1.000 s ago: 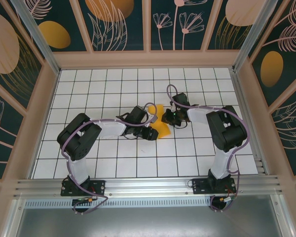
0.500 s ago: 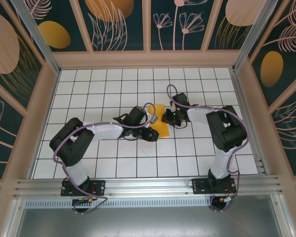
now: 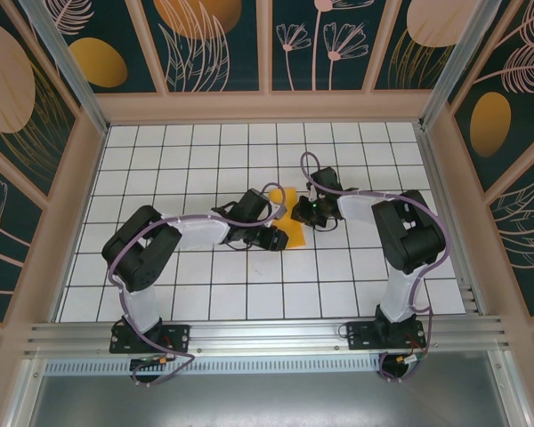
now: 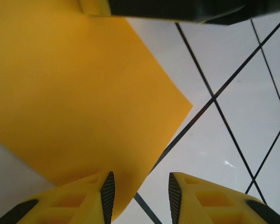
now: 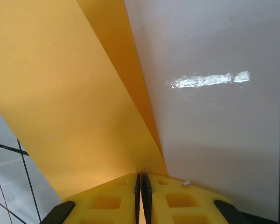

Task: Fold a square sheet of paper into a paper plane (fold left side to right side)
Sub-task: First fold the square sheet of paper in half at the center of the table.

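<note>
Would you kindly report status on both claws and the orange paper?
Right claw shut on the orange paper sheet. Left claw open at the sheet's edge, not gripping. No obstruction seen.

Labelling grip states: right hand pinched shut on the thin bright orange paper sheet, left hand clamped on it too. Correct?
Only the left is wrong. The left wrist view shows the left hand open, its jaws apart, clamping nothing. The right hand is pinched shut on the thin bright orange paper sheet, as stated.
</note>
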